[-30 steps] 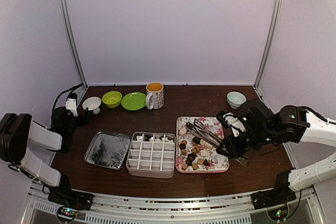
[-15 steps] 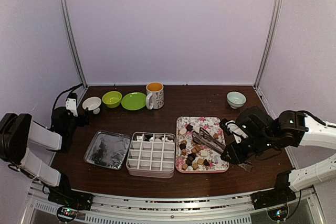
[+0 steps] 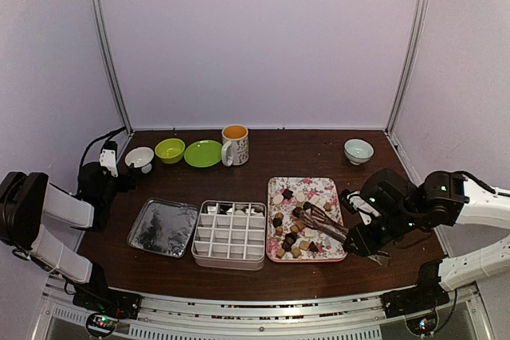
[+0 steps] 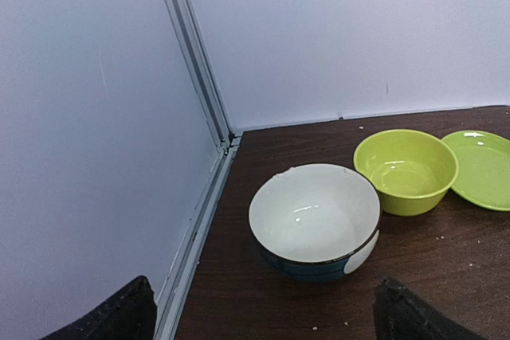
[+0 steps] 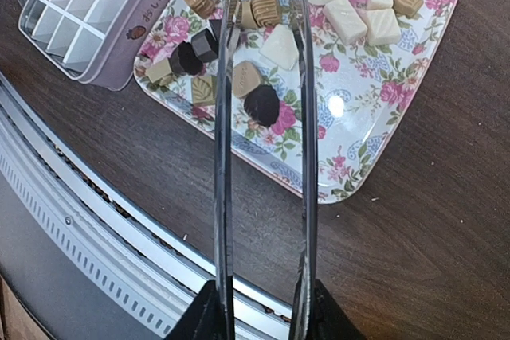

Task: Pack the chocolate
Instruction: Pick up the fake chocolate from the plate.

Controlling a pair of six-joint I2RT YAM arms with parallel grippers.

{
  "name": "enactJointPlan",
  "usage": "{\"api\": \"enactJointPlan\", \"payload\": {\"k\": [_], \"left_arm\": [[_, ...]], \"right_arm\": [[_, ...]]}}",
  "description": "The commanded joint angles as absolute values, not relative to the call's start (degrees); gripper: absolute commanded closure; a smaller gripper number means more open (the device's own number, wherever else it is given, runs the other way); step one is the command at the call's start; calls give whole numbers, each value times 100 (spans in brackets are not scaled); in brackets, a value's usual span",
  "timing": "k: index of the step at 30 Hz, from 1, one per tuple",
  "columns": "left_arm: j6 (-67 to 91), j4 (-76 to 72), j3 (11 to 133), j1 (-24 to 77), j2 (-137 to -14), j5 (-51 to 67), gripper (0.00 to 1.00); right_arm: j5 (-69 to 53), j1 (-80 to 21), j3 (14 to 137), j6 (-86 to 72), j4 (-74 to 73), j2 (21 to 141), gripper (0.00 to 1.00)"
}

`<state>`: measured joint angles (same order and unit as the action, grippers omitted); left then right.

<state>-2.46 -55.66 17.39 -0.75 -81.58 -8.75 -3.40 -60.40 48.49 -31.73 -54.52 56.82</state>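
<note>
While right jaws clamp tongs [image 5: 223, 197], chocolate [image 5: 261, 104] lies on tray [image 5: 374, 109].

The tongs [image 5: 223, 157] are thin polished metal. The chocolate [image 5: 261, 103] is smooth, faintly shiny; the floral tray [image 5: 358, 129] glossy; the table [image 5: 430, 228] dark matt wood; the white bowl [image 4: 313, 214] glazed.

setting: lab test booth | cues: plain white walls [image 3: 255, 37], metal corner posts [image 3: 107, 45]

White bowl [image 4: 315, 216], green bowl [image 4: 406, 169], green plate [image 4: 482, 166], mug [image 3: 235, 144] along the back; tongs [image 3: 323, 219] over the floral tray [image 5: 374, 141]
</note>
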Motion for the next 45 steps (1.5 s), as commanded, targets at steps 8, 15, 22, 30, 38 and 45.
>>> {"api": "enactJointPlan", "payload": {"k": [8, 15, 22, 30, 38, 45], "left_arm": [[-211, -5867, 1863, -114, -8165, -885, 2], [-209, -5864, 1864, -112, -8165, -887, 2], [-210, -5865, 1863, -113, -8165, -883, 2], [-211, -5871, 1868, -114, -8165, -885, 2], [-211, -5865, 1863, -113, -8165, -888, 2], [-211, -5871, 1863, -110, -8164, -888, 2]], "right_arm": [[-408, -6023, 4668, -3281, -5785, 5577, 66], [-439, -6029, 4642, -3282, -5616, 5599, 66], [-503, -6021, 4515, -3287, -5757, 5533, 66], [-411, -6021, 4471, -3362, -6179, 5486, 66], [-657, -6033, 4584, -3336, -6217, 5458, 65], [-851, -6057, 4765, -3347, -6268, 5158, 65]]}}
